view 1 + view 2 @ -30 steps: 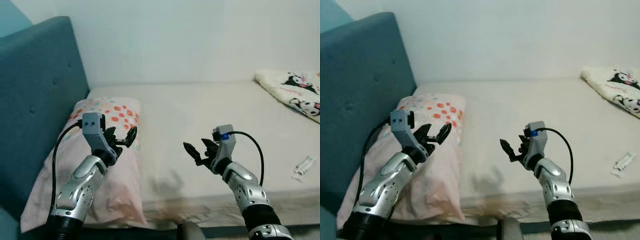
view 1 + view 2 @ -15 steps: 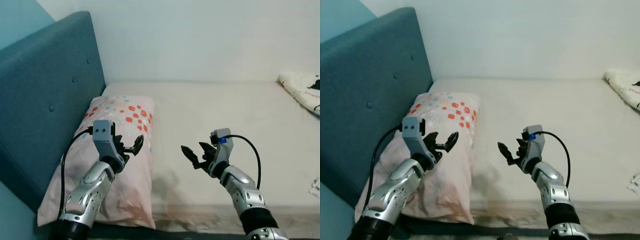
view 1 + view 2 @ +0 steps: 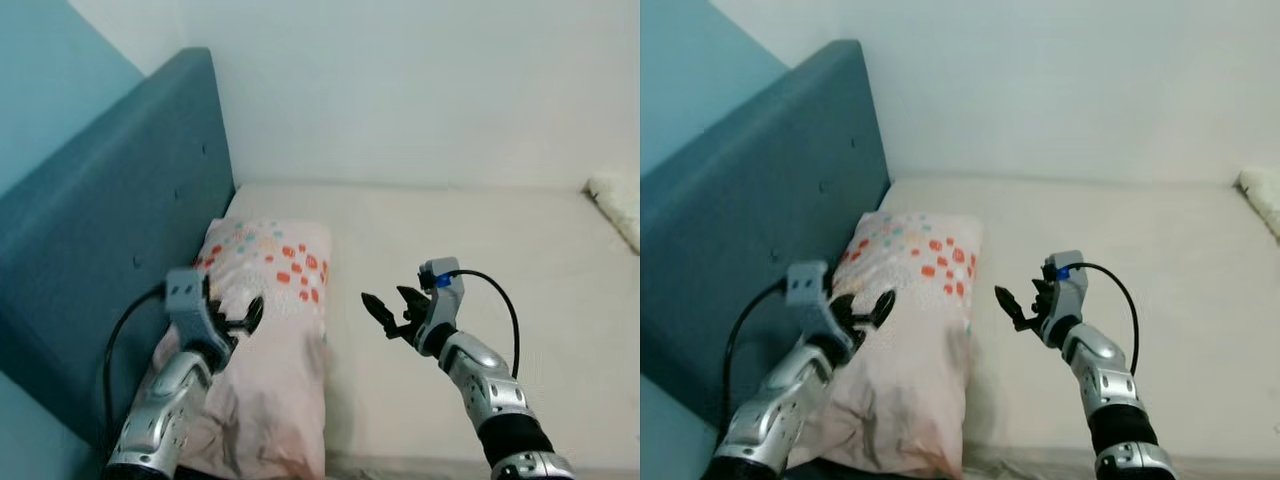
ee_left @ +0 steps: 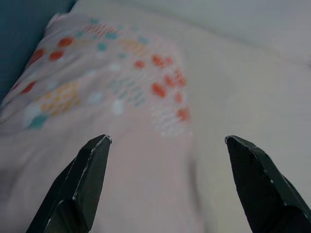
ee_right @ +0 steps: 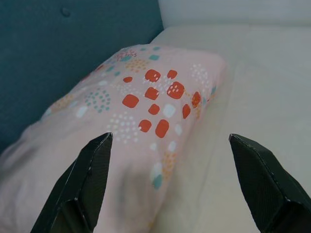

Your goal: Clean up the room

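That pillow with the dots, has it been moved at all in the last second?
No. The pillow keeps its place against the blue headboard; the camera turned, shifting the whole picture.

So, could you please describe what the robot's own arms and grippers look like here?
Both arms are segmented silver metal with black joints. The left gripper and right gripper each have two long black fingers on a grey block-shaped wrist housing. A black cable loops from each housing back along the arm, and the right housing carries a small blue marking.
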